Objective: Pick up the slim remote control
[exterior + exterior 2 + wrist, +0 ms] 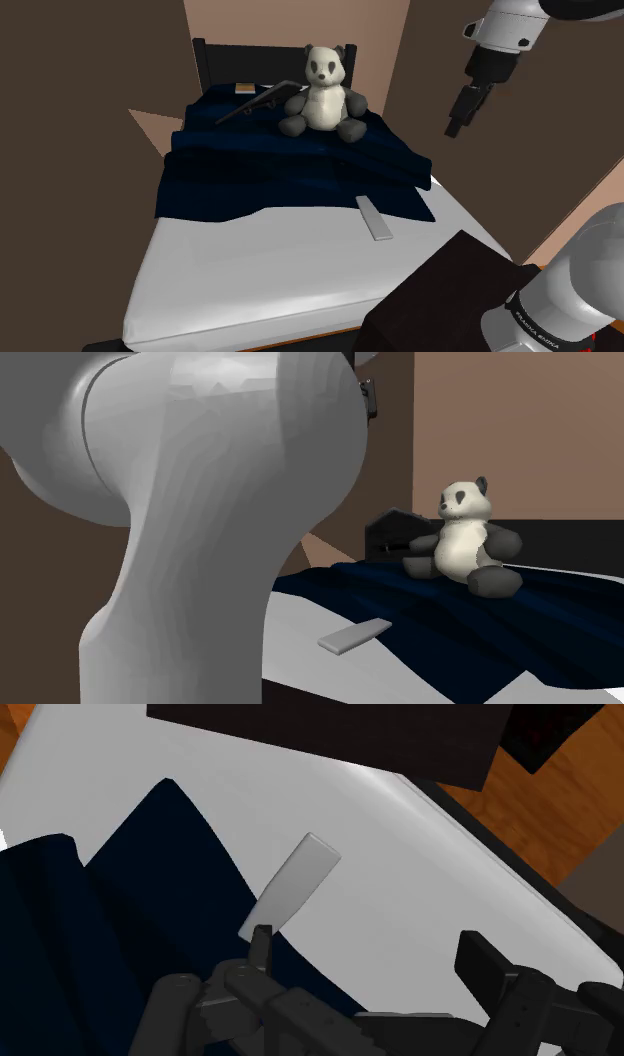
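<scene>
Bed [250,275] takes most of my view, w/ a dark blue blanket [280,170] rumpled over the head half and a panda [322,92] sat upright on it, prob. just dressing. Slim grey remote [373,218] lies flat on the bare white sheet, one end at the blanket's edge, so a top-down approach looks easy imo. Gripper [456,122] hangs well above it, fingers wide apart, holding nothing.

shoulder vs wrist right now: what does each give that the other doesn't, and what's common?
Shoulder, not wrist: the panda and the headboard behind it. Wrist, not shoulder: the gripper's fingers plainly standing apart, open. Both: the remote flat on the white mattress at the edge of the blue blanket, untouched.
</scene>
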You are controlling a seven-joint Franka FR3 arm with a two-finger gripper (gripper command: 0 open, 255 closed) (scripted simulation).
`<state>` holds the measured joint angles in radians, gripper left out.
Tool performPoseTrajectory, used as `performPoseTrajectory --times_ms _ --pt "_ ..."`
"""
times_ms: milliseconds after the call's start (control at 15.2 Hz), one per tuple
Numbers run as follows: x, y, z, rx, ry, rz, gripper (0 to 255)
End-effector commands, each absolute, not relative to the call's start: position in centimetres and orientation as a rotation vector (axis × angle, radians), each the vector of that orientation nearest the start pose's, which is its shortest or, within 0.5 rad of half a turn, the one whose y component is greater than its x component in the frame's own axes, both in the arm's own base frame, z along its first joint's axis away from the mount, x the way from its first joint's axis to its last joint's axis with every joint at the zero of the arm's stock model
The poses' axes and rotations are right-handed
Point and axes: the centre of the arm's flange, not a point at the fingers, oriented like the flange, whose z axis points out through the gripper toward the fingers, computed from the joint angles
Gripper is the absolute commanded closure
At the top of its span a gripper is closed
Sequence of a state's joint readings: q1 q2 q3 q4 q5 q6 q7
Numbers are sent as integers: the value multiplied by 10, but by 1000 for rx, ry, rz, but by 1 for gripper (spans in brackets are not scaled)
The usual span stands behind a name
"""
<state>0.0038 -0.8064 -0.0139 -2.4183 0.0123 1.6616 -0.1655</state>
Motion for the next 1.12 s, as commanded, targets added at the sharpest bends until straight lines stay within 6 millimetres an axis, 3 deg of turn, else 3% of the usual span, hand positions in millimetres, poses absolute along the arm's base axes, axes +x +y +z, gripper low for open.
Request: performPoseTrajectory --times_ms 0,1056 --pt "309 -3 575 -3113 -247 -80 0" --pt "401 3 383 -3126 255 -30 0"
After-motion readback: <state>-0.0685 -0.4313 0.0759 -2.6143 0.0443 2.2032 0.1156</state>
